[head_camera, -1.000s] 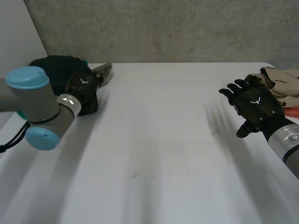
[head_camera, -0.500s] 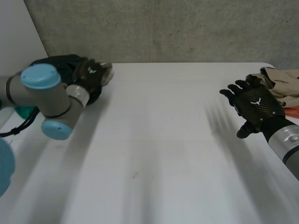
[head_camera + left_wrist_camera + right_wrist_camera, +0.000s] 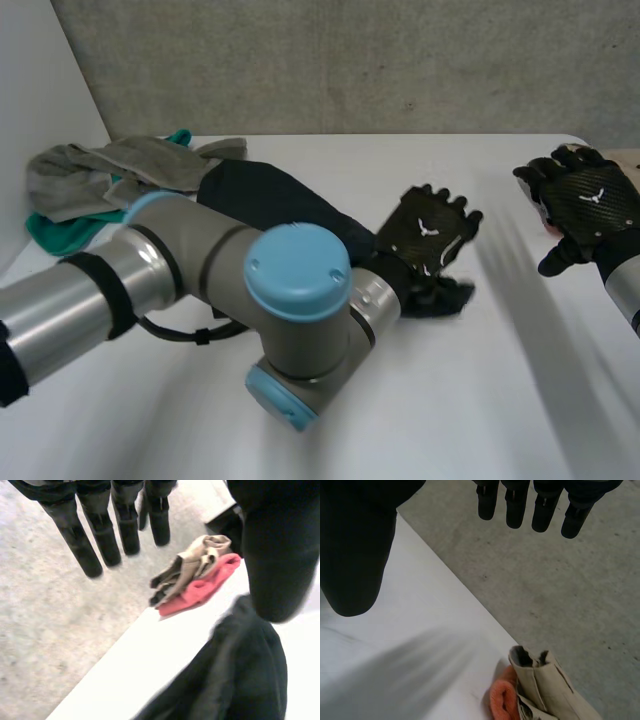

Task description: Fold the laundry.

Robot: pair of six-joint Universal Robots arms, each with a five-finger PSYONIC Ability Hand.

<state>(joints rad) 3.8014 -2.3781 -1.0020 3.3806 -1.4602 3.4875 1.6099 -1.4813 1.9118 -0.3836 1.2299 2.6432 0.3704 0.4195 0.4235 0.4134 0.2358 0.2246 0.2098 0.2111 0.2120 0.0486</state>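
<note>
Now | left hand [image 3: 425, 232] splayed, dark garment [image 3: 270, 200] dragged centre | right hand [image 3: 590, 202] splayed

Garment [image 3: 270, 200] lies centre on the table [image 3: 450, 400], heap [image 3: 100, 165] behind-left (pile [image 3: 192, 570] right).

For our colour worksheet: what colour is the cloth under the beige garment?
Coral-red crumpled cloth; left wrist view shows it best.

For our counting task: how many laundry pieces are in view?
5: grey cloth, teal cloth far left; dark garment at left hand; beige cloth, red cloth far right. Others may be hidden.
</note>
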